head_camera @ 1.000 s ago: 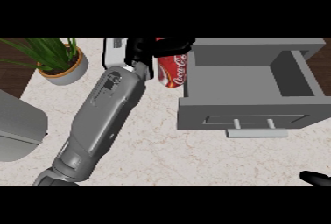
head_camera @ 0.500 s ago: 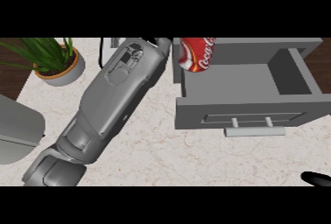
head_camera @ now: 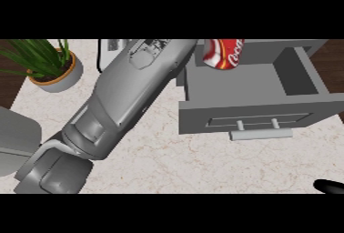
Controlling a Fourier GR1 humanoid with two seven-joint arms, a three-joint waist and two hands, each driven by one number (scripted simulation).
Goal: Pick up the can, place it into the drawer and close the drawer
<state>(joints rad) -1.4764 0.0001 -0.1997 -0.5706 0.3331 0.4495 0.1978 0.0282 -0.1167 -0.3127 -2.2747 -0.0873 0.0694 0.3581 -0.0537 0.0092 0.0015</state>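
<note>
Over the marble counter, the can hangs above the drawer beside the left forearm, hand's hold unclear.

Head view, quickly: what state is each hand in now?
Left hand: out of view past the top edge; cannot be told.
Right hand: only a black tip shows; cannot be told.

Bright, even light; the drawer has softly shaded inner walls.
</note>
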